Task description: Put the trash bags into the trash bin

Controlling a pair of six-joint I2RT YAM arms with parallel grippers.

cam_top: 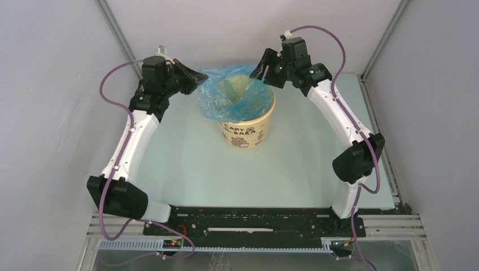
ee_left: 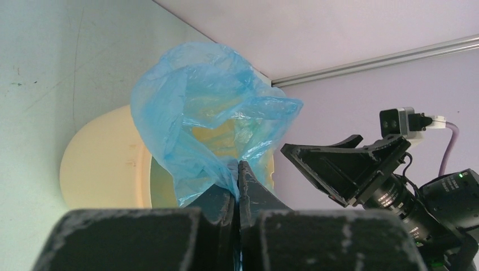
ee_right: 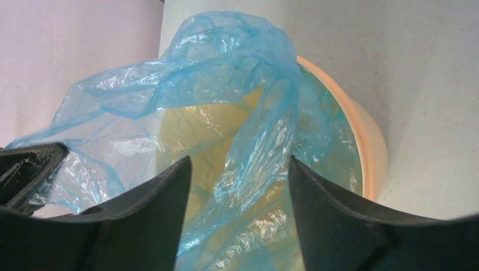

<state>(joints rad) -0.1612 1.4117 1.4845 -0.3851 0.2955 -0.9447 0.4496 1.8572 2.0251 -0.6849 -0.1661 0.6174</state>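
Your small, round, pale-yellow trash bin with brown lettering stands upright, mouth up, on the surface, below and between the two sets of jaws. The thin light-blue plastic trash bag sits in its mouth. The bag's length runs up and out over the rim toward your left gripper, whose jaws are pressed together on a pinch of the film. Your right gripper has its jaws spread wide. A twisted fold of film hangs between them, unclamped. The film is wrinkly, glossy and translucent, and the yellow wall shows through it.
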